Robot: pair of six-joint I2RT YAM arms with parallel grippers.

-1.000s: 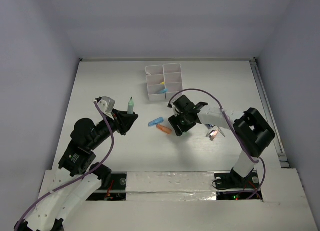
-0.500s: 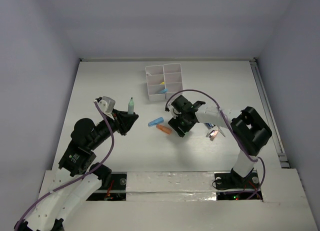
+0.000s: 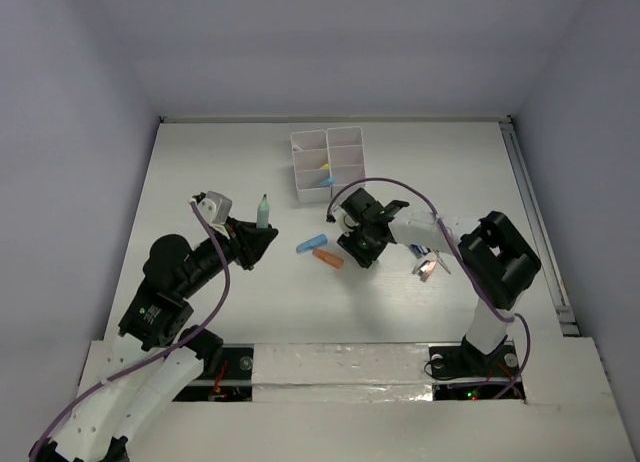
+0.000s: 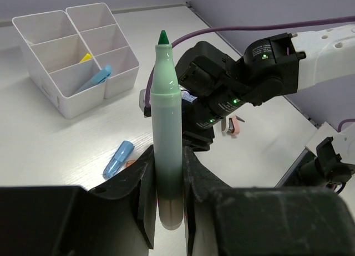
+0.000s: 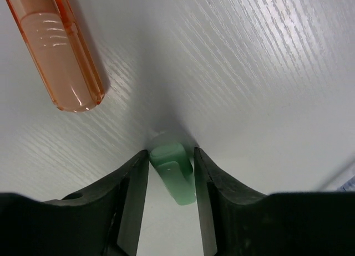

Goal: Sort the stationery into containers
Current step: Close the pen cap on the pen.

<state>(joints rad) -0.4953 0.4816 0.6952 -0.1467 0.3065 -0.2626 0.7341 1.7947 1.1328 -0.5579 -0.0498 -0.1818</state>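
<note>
My left gripper is shut on a pale-green marker and holds it upright above the table, its bare green tip up; it also shows in the left wrist view. My right gripper is down on the table, its jaws closed against a small green cap. An orange marker piece and a blue one lie just left of it. The white organizer stands at the back with a yellow item and a blue item in it.
Small pink and white items lie on the table to the right of my right gripper, under its forearm. The right arm's purple cable loops above the gripper. The organizer's other compartments look empty, except for a small white item in the back left one.
My right gripper has shifted slightly left and back, toward the orange piece, staying low on the table. The left arm and its marker have not moved.
</note>
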